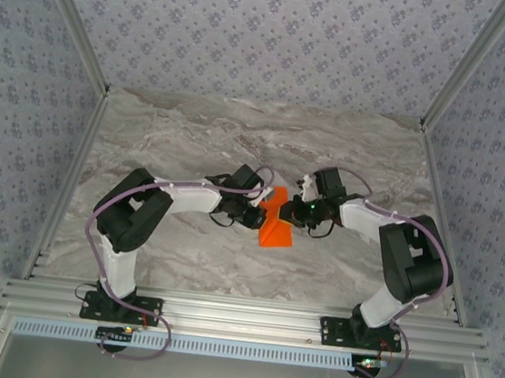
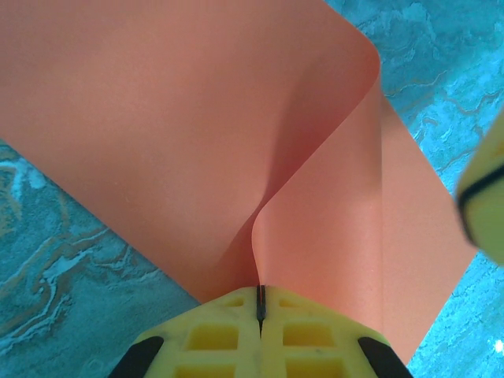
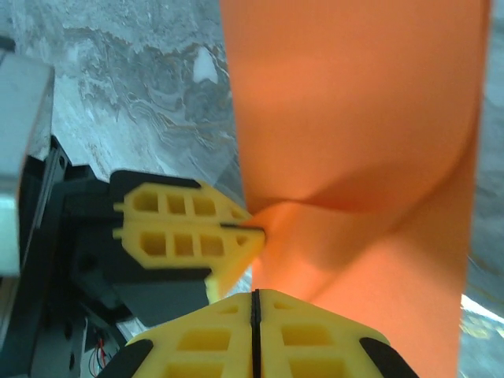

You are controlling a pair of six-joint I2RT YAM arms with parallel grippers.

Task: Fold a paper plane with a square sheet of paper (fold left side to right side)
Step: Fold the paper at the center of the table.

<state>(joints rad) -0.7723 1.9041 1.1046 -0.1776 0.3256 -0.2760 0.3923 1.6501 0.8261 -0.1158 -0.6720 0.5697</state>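
The left gripper [image 2: 260,298] has its two yellow jaws pressed fully together. An edge of the square sheet of paper [image 1: 275,234] runs into the thin line between them, so this gripper holds the sheet by a pinch. The right gripper [image 3: 253,298] also has its jaws closed, with no gap. The orange paper comes down to its tips, but I cannot tell if any paper is really caught between them.

At the near edge of the table [image 1: 194,137], the two arm bases stand on a metal rail [image 1: 238,316], well apart from each other. From there both arms bend inward, and the grippers come close together, one from the left and one from the right.

The sheet is between them, near the middle of the table and a little closer to the near edge than to the far edge. Its near part lies on the marble surface. The part by the grippers is lifted and bent. In the left wrist view it rises from the jaws and curls over in a soft round bend, not a sharp crease, with one layer arching above the other.

Behind the paper, the marble top runs to the far edge, where the patterned walls [image 1: 252,34] begin.
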